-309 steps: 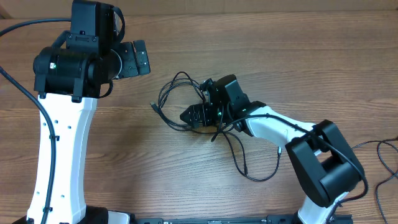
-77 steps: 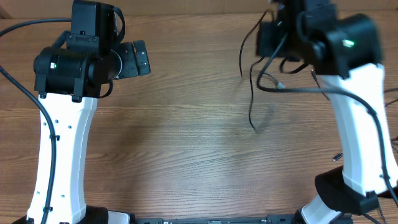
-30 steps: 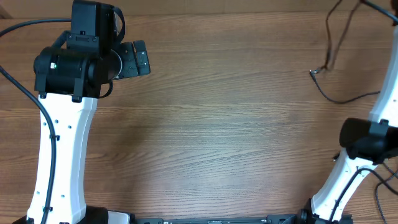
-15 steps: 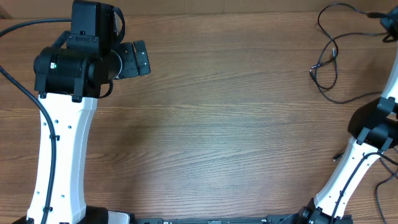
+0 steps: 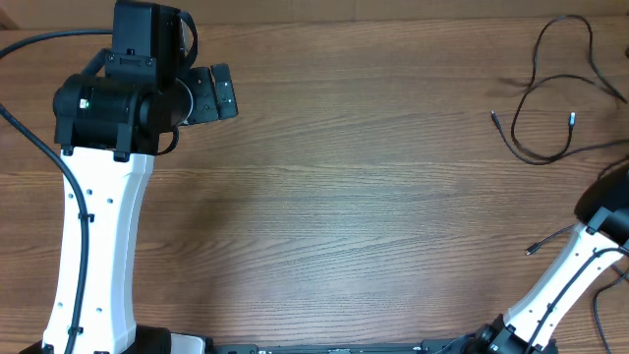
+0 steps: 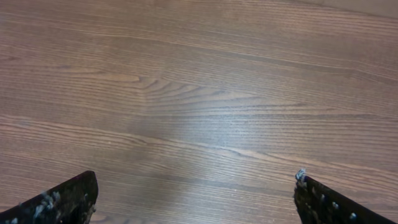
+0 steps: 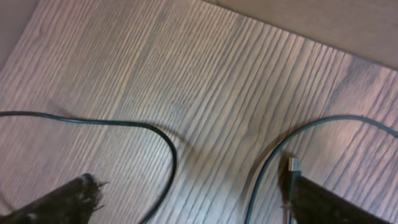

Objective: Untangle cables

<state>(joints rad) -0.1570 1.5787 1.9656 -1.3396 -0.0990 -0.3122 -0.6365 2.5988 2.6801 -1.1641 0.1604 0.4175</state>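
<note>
The cables lie loose on the wooden table at the far right in the overhead view, as thin black loops with small plug tips. In the right wrist view, two black cable strands curve across the wood, and a silvery plug lies right beside the right finger. My right gripper is open above them and holds nothing; it is out of the overhead view. My left gripper is open and empty over bare wood, and it also shows in the overhead view at the upper left.
The left arm stands along the left side. Part of the right arm shows at the right edge. Another small plug with its cord lies at the lower right. The table's far edge runs along the top.
The right arm swung the cables from the table's middle to the far right and let go. They now lie spread out, and the gripper has left the overhead view. The left arm has not moved.
</note>
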